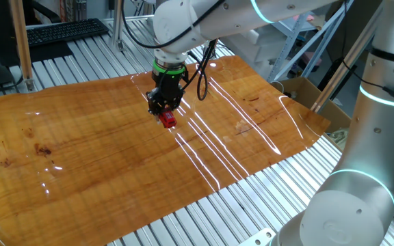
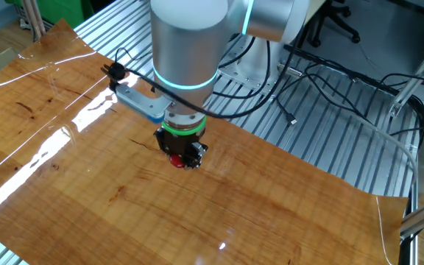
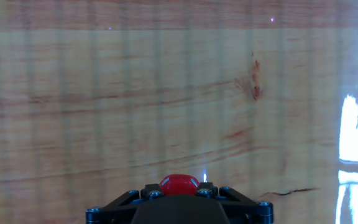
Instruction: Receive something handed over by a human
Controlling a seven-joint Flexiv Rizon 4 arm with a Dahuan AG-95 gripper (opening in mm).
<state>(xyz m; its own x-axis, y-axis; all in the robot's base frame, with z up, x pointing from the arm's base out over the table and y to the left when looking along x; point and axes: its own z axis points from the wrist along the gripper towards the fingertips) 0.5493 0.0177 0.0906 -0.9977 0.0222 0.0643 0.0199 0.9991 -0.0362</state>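
A small glossy bright red object (image 1: 167, 121) sits between my black gripper fingers, well above the wooden tabletop (image 1: 81, 150). My gripper (image 1: 165, 117) is shut on it and points straight down. In the other fixed view the red object (image 2: 177, 159) shows at the tip of the gripper (image 2: 183, 160). In the hand view the red object (image 3: 179, 184) bulges between the jaws at the bottom edge, with my gripper (image 3: 179, 188) closed round it. No human arm or hand is in view.
A keyboard (image 1: 63, 31) lies at the back left beyond the wood sheet. A cardboard box (image 1: 305, 92) stands at the right edge. Cables (image 2: 330, 81) lie on the slatted metal table (image 2: 308, 132) behind the sheet. The robot's base (image 1: 361, 178) fills the right foreground.
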